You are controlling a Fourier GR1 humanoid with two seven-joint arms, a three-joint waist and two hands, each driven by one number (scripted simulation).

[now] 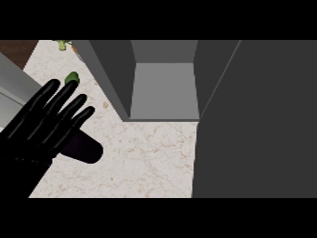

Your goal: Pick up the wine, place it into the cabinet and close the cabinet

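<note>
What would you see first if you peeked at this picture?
The big black left robot hand grabs the eye first, at the left, its fingers straight and spread above the speckled counter. Next is the open grey cabinet in the middle, with its dark door covering the whole right side. A small green thing peeks out just past the fingertips.

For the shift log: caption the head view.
Left robot hand open over marble counter, left of open grey cabinet.

One head view looks steeply down, close over the pale speckled stone counter (140, 158); the open grey box-shaped cabinet (162, 88) fills the frame's upper centre and right.
</note>
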